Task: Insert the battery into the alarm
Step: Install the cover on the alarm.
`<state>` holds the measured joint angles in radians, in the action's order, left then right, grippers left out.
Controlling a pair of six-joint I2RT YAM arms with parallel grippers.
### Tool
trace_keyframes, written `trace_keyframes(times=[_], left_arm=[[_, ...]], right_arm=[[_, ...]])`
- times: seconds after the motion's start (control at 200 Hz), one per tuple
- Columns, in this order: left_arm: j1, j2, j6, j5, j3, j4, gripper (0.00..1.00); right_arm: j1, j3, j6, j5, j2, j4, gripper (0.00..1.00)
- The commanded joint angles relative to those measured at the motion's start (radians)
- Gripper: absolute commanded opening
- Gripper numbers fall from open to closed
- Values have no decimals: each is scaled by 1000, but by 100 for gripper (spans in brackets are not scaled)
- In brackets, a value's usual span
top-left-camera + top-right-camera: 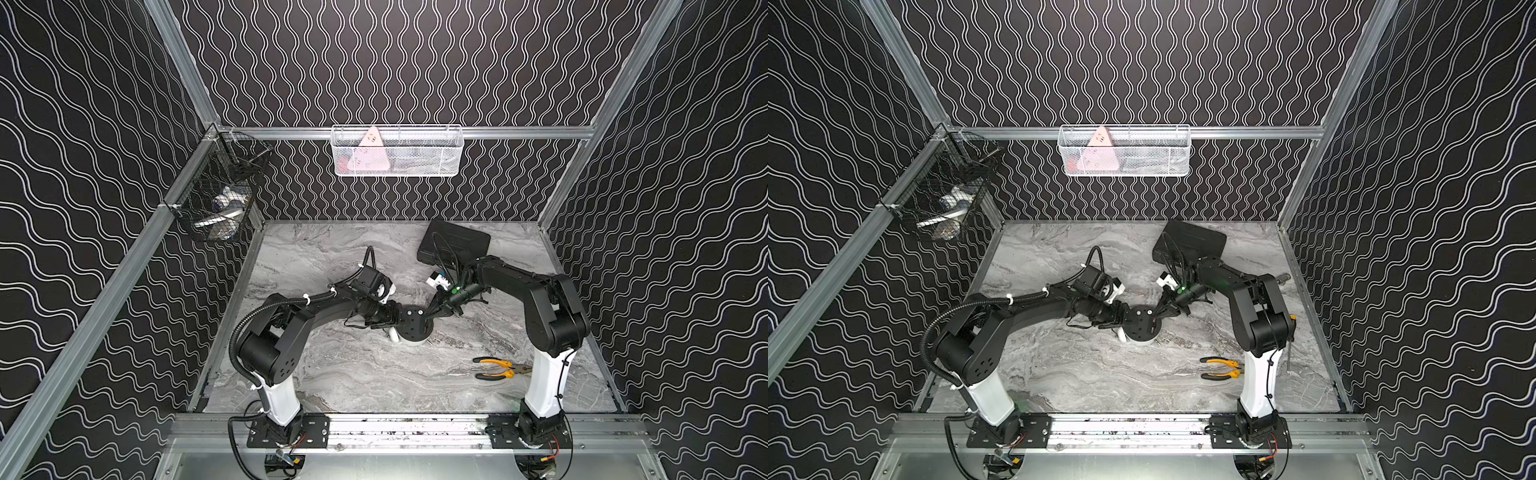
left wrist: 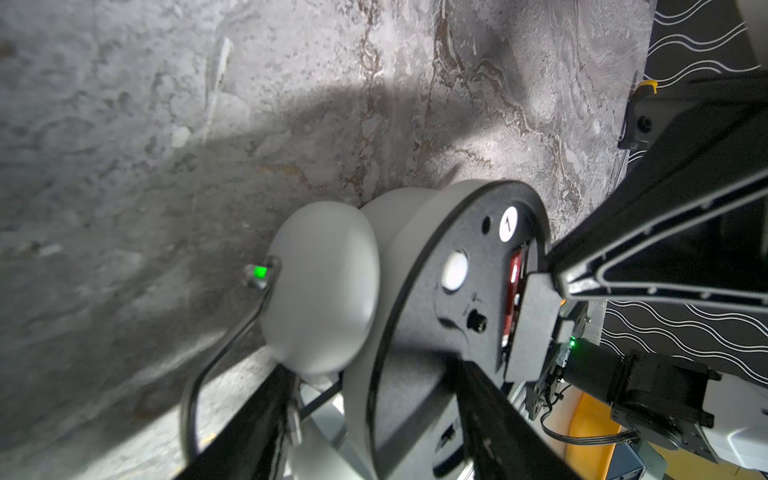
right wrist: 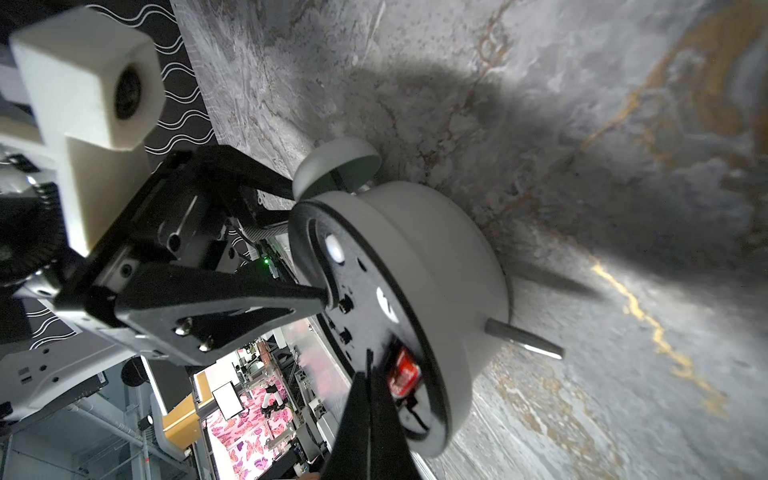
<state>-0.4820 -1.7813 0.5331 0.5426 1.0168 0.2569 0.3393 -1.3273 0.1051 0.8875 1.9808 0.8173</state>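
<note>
Top views, both: alarm (image 1: 412,323) lies dial-down at centre frame on the marble table (image 1: 353,374), with its black back panel (image 2: 436,332) facing up. Judged reason: that is the face that takes the cell, and lying flat the clock gives a steady surface to press against.

Battery (image 3: 402,370): red, lying recessed in the back panel near its rim, on the side toward the right arm. Right wrist view shows it mostly within the recess. Fully seated or not: cannot tell.

Right gripper (image 3: 369,365): jaws closed together and holding nothing. The joined tip is set right at the battery, touching or just beside it. Judged reason: a shut gripper makes one narrow pusher to press the cell home.

Left gripper (image 1: 394,321): jaws partly apart, reaching in from the left of frame and bracketing the clock's edge. One finger runs beside a white bell (image 2: 324,286), the other lies across the back panel. Firm pinch or loose bracket: cannot tell. Judged reason: brace the clock so a push from the opposite side does not slide it.

Yellow-handled pliers (image 1: 498,368) sit at lower right of frame and the black case (image 1: 455,245) at upper right. Both are well apart from the clock, out of the working zone.

Risk, judged: the cell could spring out if the pusher lifts before it seats.
</note>
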Motion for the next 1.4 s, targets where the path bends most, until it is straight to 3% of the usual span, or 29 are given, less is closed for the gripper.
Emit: trace_keyframes(times=[0.0, 1.396], left_arm=[[2, -9, 13, -148, -6, 105, 64], [1, -11, -12, -139, -7, 104, 64]], right_arm=[[0, 5, -7, -3, -10, -7, 0], [-26, 30, 19, -38, 12, -50, 0]])
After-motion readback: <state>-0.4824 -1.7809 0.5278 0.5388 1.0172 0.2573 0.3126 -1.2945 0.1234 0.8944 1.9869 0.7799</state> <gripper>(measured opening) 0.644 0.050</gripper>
